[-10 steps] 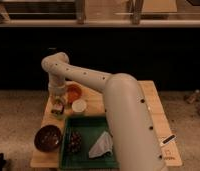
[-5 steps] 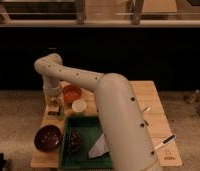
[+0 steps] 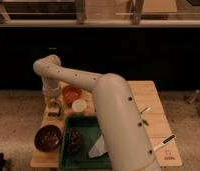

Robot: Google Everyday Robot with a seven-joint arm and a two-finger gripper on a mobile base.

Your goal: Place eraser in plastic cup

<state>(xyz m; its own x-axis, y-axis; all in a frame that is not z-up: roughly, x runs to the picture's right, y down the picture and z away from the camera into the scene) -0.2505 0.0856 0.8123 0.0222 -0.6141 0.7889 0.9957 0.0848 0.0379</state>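
My gripper (image 3: pixel 53 106) hangs at the end of the white arm (image 3: pixel 93 82), low over the far left part of the wooden table (image 3: pixel 155 100). A bit of yellow-green shows right at the gripper, which may be the plastic cup (image 3: pixel 56 105); the gripper mostly hides it. I cannot make out the eraser. A white cup (image 3: pixel 79 106) stands just right of the gripper, and an orange bowl (image 3: pixel 71 93) sits behind that.
A brown bowl (image 3: pixel 48 137) sits at the front left. A green tray (image 3: pixel 83 155) beside it holds a dark lump (image 3: pixel 74 140) and a white sheet (image 3: pixel 98 148). A pen (image 3: pixel 167 140) lies at the front right. My arm hides the table's middle.
The arm's elbow has swung left, and the gripper has shifted left and lower over the table's left side. The bowls, white cup and tray have not moved.
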